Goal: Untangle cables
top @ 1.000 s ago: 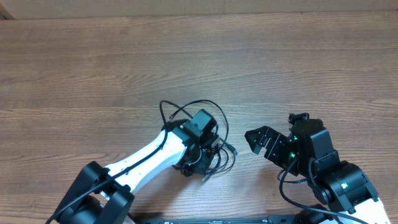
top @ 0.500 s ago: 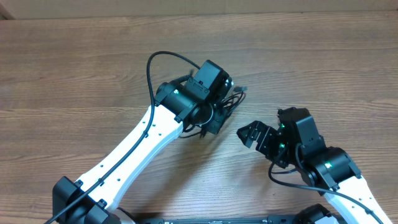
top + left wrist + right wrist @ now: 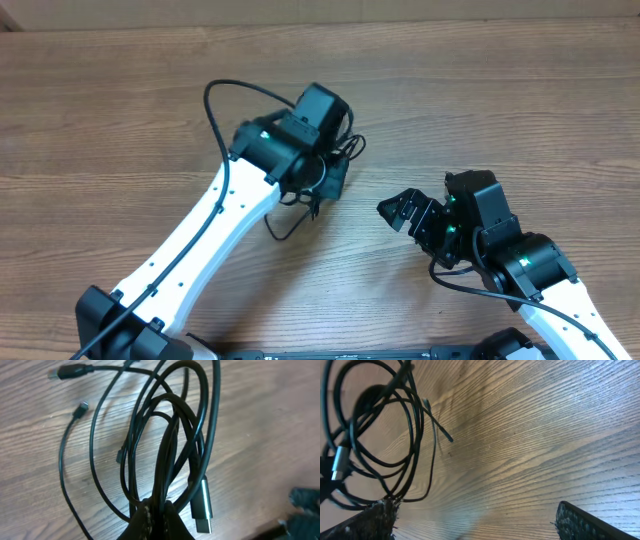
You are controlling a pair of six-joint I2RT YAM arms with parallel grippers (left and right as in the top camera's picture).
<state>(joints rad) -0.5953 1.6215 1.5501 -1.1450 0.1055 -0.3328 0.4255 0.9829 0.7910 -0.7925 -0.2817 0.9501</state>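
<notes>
Left arm: reaches over mid-bench (image 3: pixel 120 100), left claw (image 3: pixel 156 513) pinched tight on the looped cables (image 3: pixel 201 506). Right arm: bent low toward the bench's near-right corner, right claw (image 3: pixel 477 521) spread wide, holding nothing.

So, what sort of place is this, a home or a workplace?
Most likely a robotics lab or test bench, though no walls show. A plain wooden table carries a white left arm and a right arm, and the only thing being worked on is a bundle of black cables.

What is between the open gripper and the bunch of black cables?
Only bare wooden table lies between the right gripper and the cables. The overhead view shows this gap, and the right wrist view does too.
</notes>
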